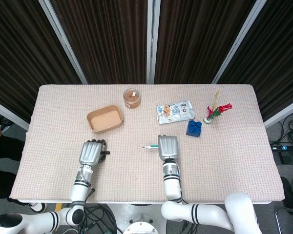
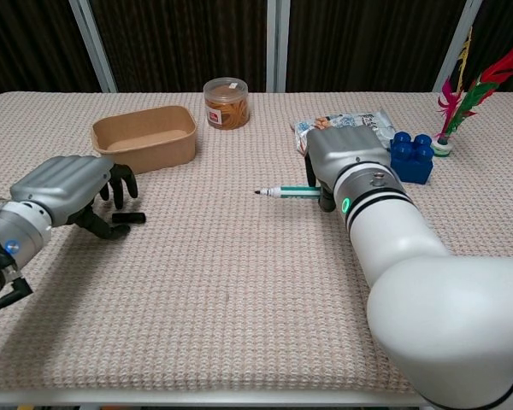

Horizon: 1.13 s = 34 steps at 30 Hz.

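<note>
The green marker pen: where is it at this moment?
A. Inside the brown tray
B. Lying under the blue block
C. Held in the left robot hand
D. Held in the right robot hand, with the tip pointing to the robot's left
D. The right robot hand grips the green marker pen, and its dark tip sticks out toward the left robot hand, far from the brown tray.
</note>
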Tool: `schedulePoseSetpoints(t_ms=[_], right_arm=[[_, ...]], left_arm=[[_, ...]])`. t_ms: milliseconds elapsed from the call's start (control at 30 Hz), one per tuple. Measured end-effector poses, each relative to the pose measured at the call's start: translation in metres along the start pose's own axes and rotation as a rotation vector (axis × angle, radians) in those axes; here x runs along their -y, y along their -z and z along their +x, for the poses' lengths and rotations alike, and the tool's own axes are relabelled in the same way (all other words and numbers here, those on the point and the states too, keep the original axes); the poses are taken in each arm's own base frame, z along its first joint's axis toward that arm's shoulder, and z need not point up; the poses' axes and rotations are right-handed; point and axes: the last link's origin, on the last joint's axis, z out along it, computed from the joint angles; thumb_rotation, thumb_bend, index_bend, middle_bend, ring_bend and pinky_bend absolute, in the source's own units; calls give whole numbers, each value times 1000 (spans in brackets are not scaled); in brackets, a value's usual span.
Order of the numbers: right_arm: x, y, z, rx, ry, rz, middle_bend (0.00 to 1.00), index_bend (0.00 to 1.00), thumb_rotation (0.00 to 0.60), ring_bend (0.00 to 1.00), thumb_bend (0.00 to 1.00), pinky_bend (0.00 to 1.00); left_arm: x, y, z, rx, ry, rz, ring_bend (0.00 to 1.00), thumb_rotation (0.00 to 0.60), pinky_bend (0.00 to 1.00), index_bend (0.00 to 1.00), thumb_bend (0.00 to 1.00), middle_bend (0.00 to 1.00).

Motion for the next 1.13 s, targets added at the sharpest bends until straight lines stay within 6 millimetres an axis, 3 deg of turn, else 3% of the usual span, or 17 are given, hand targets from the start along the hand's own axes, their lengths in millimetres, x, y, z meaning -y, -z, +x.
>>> schedulePoseSetpoints(t_ms=[133, 333, 467, 567, 633, 700, 733, 900, 1133], right_arm=[[-3, -1, -2, 19, 53, -2, 304, 218, 600, 341, 24, 550], [-12, 6, 10, 15, -3, 8, 256, 169, 600, 278, 15, 484], [-27, 22, 31, -54, -70, 16, 263, 169, 600, 260, 14, 447], [-48, 42, 52, -137, -131, 17, 263, 167, 600, 185, 15, 312], [-71, 61, 65, -200, -173, 16, 228, 150, 600, 95, 15, 148], [-100, 82, 72, -248, -203, 17, 123, 93, 600, 11, 13, 10], [-113, 91, 72, -262, -210, 17, 67, 49, 600, 0, 11, 0], [-174, 138, 39, -241, -247, -22, 3, 0, 600, 0, 5, 0], [-226, 185, -19, -226, -265, -71, 2, 0, 600, 0, 26, 0]], left_arm=[[3, 3, 8, -32, 27, 11, 272, 600, 351, 282, 66, 259], [9, 15, 29, -100, 69, 34, 232, 600, 280, 270, 34, 250], [24, 28, 52, -215, 75, 61, 206, 600, 236, 269, 25, 249], [42, 46, 73, -340, 92, 93, 194, 600, 227, 266, 15, 249], [52, 60, 83, -407, 97, 113, 161, 600, 197, 259, 9, 243], [63, 77, 88, -456, 93, 127, 123, 600, 151, 243, 4, 231], [68, 89, 88, -470, 82, 128, 111, 600, 132, 236, 1, 223], [77, 127, 72, -438, 14, 63, 101, 600, 103, 220, 0, 203], [103, 174, 43, -368, -37, 82, 98, 600, 98, 216, 0, 193]])
